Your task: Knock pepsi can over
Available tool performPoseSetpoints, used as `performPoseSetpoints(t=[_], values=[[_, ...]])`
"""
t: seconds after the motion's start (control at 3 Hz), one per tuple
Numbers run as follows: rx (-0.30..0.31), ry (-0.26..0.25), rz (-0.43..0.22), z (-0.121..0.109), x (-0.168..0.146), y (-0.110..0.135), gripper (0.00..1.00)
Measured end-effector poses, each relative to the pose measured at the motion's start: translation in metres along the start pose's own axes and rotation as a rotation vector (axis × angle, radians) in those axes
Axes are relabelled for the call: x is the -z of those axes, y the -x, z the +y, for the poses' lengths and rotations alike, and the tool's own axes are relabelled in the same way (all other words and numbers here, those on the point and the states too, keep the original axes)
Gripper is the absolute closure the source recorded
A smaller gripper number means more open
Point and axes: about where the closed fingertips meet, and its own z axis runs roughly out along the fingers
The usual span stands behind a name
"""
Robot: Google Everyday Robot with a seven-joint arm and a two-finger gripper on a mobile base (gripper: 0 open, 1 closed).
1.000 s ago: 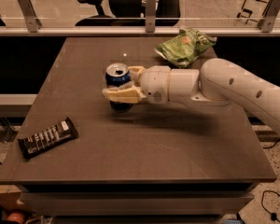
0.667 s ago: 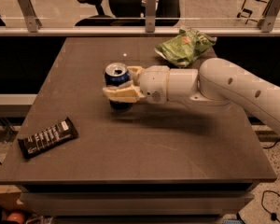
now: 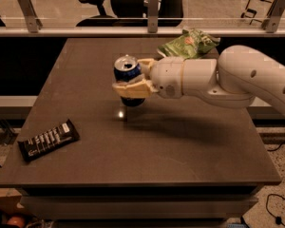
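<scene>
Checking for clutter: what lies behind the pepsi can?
Bare table, with the green chip bag farther back-right. The gripper around the pepsi can doesn't cover the spot right behind it.

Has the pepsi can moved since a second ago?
Yes. The pepsi can, gripped in the hand, shifted slightly up and right, toward the green chip bag.

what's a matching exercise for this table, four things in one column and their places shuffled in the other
Things
1. pepsi can
2. gripper
3. green chip bag
4. black candy bar

Places
A. front left of the table
B. far edge, right of centre
C. upright near the table's middle
D. at the can, reaching in from the right

Pairs: 1-C; 2-D; 3-B; 4-A
</scene>
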Motion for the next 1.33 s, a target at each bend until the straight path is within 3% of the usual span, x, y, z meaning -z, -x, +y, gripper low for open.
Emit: performPoseSetpoints(t=[0.67, 1.33], values=[[0.074, -0.056, 0.167, -0.018, 0.038, 0.025, 1.00], [0.131, -0.089, 0.425, -0.026, 0.062, 0.033, 1.00]])
